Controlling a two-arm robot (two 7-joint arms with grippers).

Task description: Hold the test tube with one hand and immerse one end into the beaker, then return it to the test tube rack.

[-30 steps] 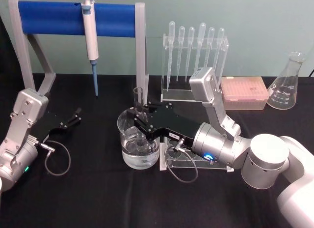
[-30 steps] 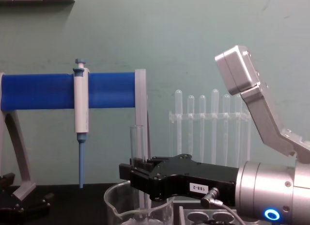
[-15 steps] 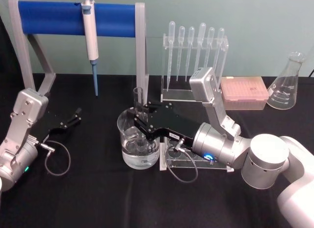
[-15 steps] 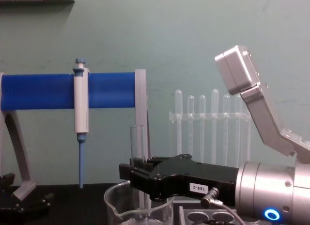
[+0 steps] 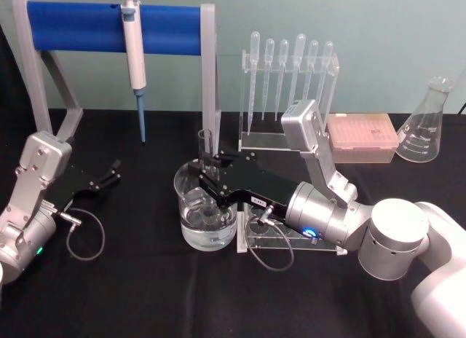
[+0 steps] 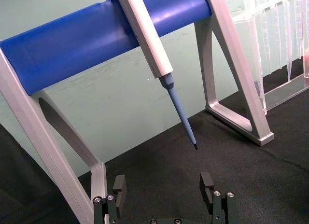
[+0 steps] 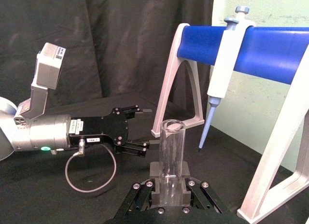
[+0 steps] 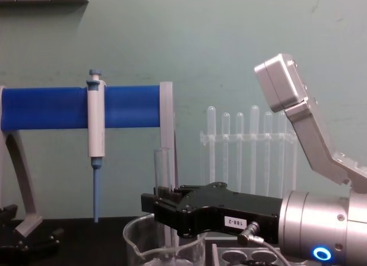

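Test tube (image 5: 206,147): clear glass, upright, open rim on top, lower end inside the beaker (image 5: 191,229), which has some clear liquid. Right tool (image 5: 209,172) is clamped on the tube approx. at mid-length, above the beaker rim. Left tool (image 5: 111,173) is held above the black surface (image 5: 145,294) at left, fingers apart, holding nothing. Vs. 0.5 s ago: no visible change in tube or tools.

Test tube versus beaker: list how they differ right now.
The test tube is narrow and tall; the beaker is wide and squat. The test tube is held upright by the right gripper; the beaker stands on the black table. The test tube's lower end dips inside the beaker, which holds clear liquid. Both are clear glass. The left gripper is held open above the table's left.
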